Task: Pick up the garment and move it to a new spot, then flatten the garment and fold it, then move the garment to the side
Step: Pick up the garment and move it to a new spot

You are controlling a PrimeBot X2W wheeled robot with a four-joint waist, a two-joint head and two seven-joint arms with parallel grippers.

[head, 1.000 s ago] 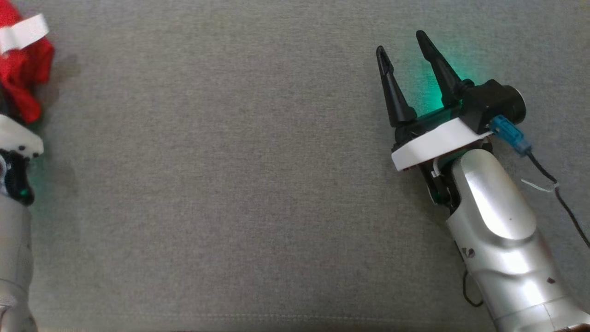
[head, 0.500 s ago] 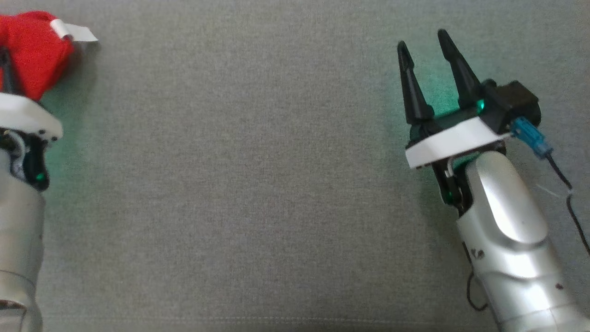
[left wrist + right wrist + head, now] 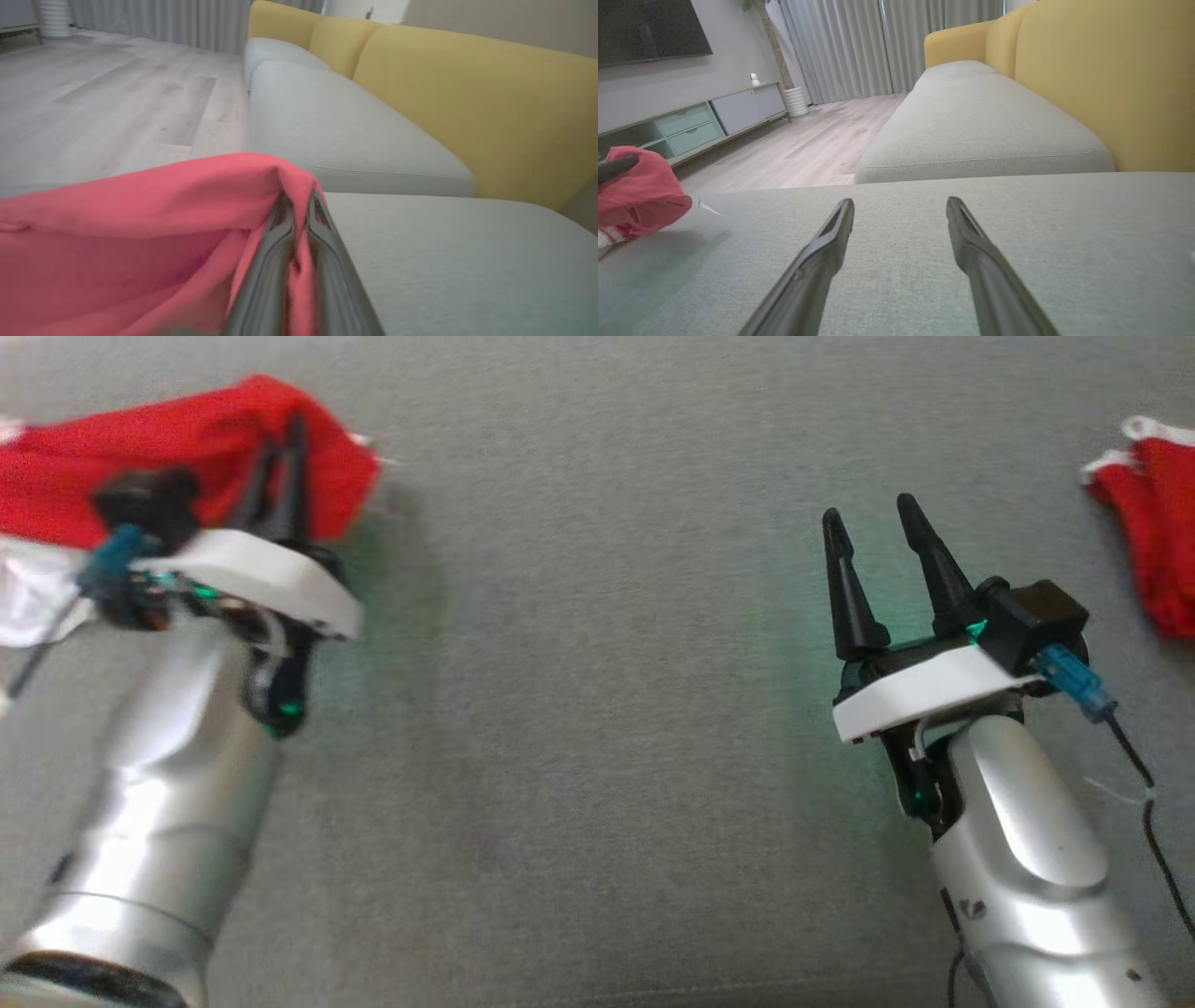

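Note:
The garment (image 3: 187, 439) is red cloth with a white band, bunched at the upper left of the grey cushion (image 3: 579, 709) in the head view. My left gripper (image 3: 283, 439) is shut on a fold of it, and the cloth drapes off to the left. In the left wrist view the two fingers pinch the red fabric (image 3: 140, 224) at their tips (image 3: 299, 196). My right gripper (image 3: 868, 509) stands open over bare cushion at the right, holding nothing. In the right wrist view the open fingers (image 3: 900, 201) point across the cushion, with the garment (image 3: 640, 191) far to the left.
Another red cloth piece with white trim (image 3: 1158, 523) lies at the right edge of the cushion. A yellow sofa backrest (image 3: 1101, 79) rises behind the seat. A further grey seat cushion (image 3: 980, 121), wooden floor (image 3: 808, 144) and a low cabinet (image 3: 691, 123) lie beyond.
The head camera has shifted. My left gripper closed on the garment and carried it rightward, further onto the cushion. The right gripper stayed open and moved a short way, rising a little.

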